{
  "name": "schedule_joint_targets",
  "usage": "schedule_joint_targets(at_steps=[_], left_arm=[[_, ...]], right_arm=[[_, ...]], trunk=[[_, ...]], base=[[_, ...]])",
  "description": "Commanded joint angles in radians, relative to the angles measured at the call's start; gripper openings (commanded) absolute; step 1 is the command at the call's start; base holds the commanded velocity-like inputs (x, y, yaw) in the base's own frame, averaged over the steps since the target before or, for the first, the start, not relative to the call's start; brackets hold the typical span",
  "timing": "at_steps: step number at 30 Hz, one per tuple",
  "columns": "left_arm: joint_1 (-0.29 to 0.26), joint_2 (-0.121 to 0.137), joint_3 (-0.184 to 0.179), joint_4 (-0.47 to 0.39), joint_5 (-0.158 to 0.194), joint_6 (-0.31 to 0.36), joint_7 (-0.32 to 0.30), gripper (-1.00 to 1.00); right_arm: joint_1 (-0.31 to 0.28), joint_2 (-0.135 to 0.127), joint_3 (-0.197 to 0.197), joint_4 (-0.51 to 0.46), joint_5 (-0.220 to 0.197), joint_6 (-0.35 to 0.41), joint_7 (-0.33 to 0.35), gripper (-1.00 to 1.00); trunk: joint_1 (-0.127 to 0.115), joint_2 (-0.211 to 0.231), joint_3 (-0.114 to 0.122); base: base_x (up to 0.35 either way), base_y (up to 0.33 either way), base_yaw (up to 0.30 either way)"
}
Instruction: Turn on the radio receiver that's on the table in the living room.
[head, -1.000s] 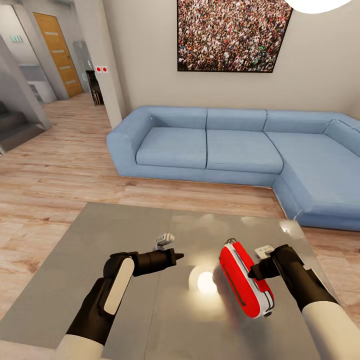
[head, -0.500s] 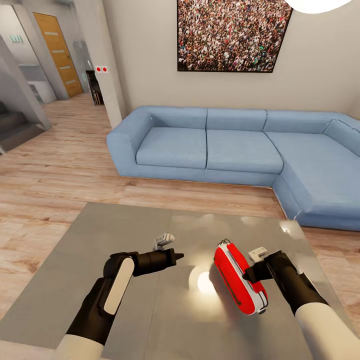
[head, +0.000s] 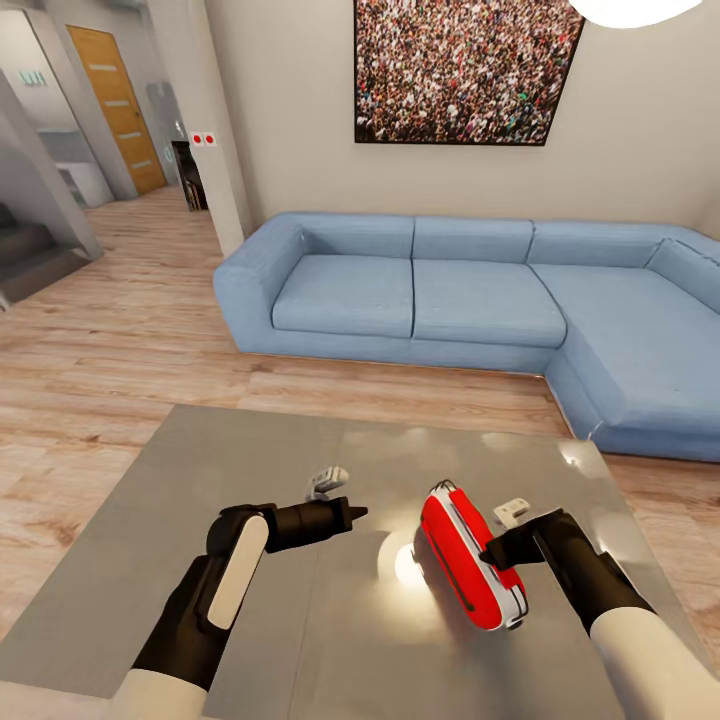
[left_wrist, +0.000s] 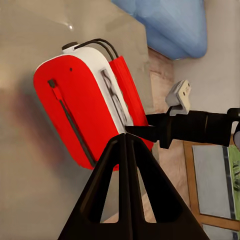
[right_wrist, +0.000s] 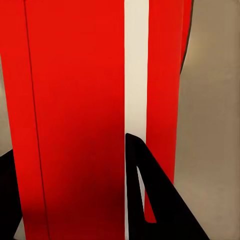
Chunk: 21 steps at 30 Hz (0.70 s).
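Wood floor (head: 130, 340) ran open off the worktop's (head: 250, 450) left edge, toward a hallway with a wooden door (head: 118, 105). Far edge of the worktop faced the blue sofa (head: 480, 300) across a strip of floor; the right corner sat near the sofa's chaise. Left gripper (head: 352, 512) hovered over the bare middle of the worktop, jaws pressed together to a point, well apart from anything. Right of it, near the worktop's right side, the radio receiver (head: 468, 568) was held up off the worktop, tilted, long axis running from far-left to near-right, broad red face toward the left arm, white trim up; in the left wrist view the wire handle sat at its far end (left_wrist: 85, 107). Right gripper (head: 490, 555) held the receiver, jaws spread, one finger (right_wrist: 150, 200) against the white band.
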Motion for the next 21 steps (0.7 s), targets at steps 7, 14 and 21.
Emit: schedule_joint_targets(at_steps=[7,14,21], left_arm=[[0.0,0.0,-0.001,0.0,-0.001,0.0,0.0,-1.0],[0.0,0.0,0.0,0.004,0.0,0.0,0.0,-1.0],[0.0,0.0,0.0,0.005,0.0,-0.001,0.0,-1.0]], right_arm=[[0.001,0.0,-0.001,0.014,-0.005,-0.016,-0.002,-1.0],[0.001,0.001,-0.001,0.046,-0.005,-0.056,-0.003,-1.0],[0.001,0.0,-0.001,0.06,-0.005,-0.082,-0.003,-1.0]], trunk=[[0.0,0.0,0.0],[0.0,0.0,0.0],[0.0,0.0,0.0]], base=[[0.0,0.0,0.0],[0.0,0.0,0.0],[0.0,0.0,0.0]])
